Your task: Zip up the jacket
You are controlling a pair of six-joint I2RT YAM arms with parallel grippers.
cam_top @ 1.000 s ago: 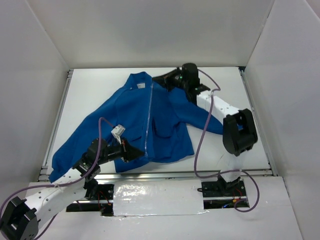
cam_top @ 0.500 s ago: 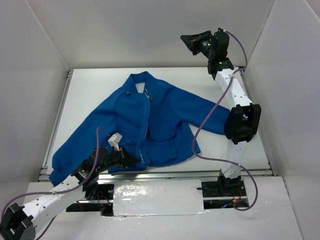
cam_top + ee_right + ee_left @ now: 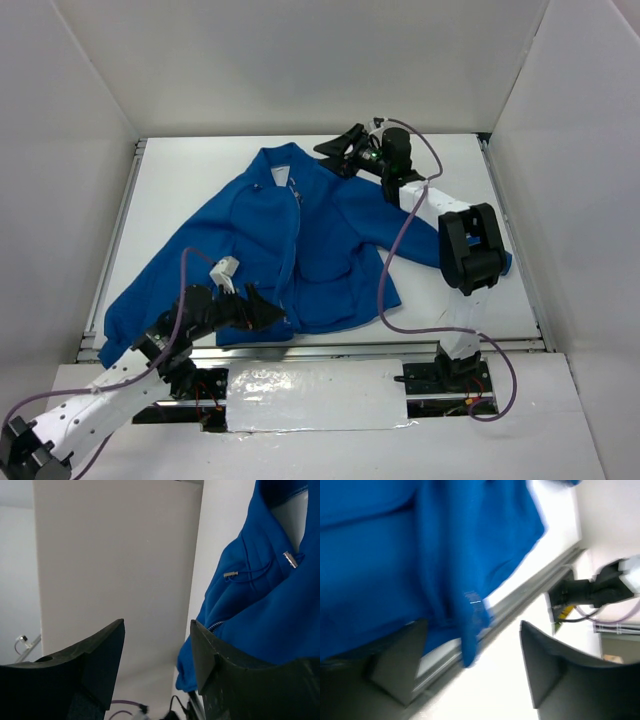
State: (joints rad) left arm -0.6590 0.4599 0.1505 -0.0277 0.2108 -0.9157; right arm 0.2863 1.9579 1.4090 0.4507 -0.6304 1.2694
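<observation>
Plainly, the royal-blue soft fabric jacket (image 3: 300, 250) lies spread on the white tabletop (image 3: 200, 170), collar toward 12 o'clock, hem toward 6. To zip it well, I judge one hand should pin the hem taut while the other pulls straight up the front (slack cloth would snag). The left hand (image 3: 268, 310), at 7 o'clock, gapes wide around the hem edge without gripping it. The right hand (image 3: 335, 155), at 1 o'clock by the collar, is parted and empty.
</observation>
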